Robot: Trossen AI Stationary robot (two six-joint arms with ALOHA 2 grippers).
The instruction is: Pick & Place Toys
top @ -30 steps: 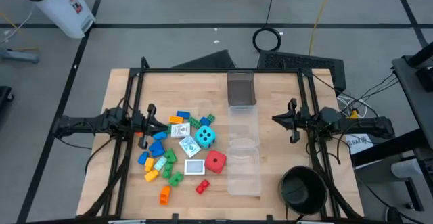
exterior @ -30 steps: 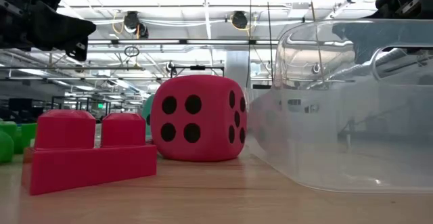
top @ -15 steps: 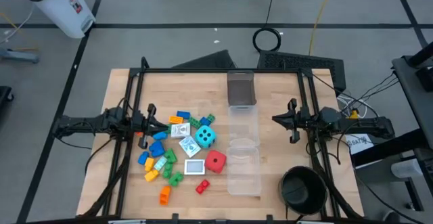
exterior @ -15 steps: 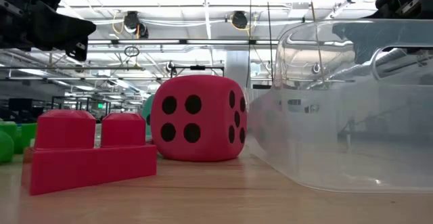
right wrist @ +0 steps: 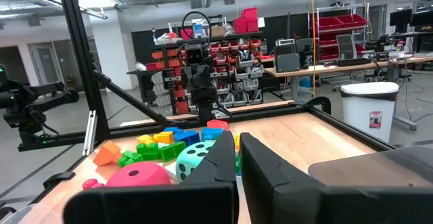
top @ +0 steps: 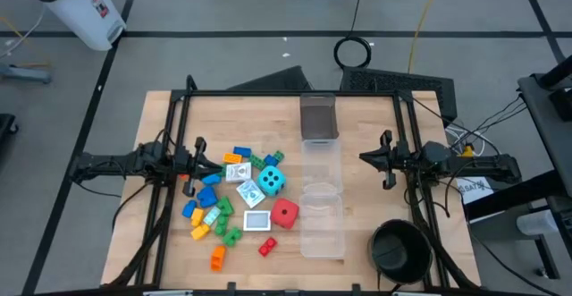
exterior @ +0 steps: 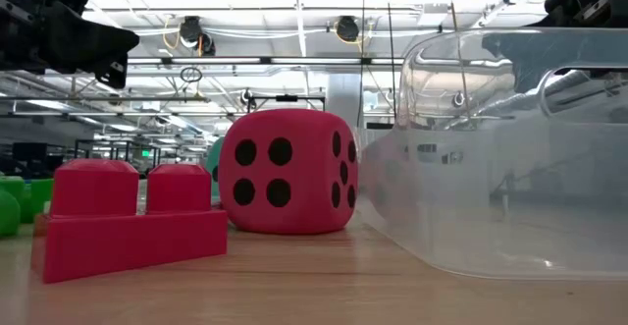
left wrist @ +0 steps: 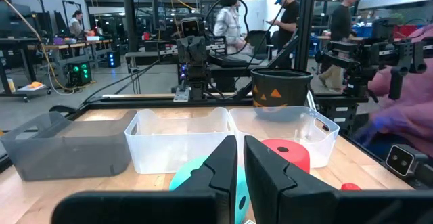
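Over on the left of the high view, your left gripper (top: 200,158) sits closed right at the edge of the toy pile (top: 234,205), holding nothing. Brick heap, cyan die (top: 271,182) and red die (top: 285,213) lie left of center, beside the clear boxes (top: 322,202). Far right, your right gripper (top: 386,160) waits, closed too.

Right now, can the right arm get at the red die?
Probably not directly: the clear boxes stand between the right end effector and the red die, so it would have to reach over them.
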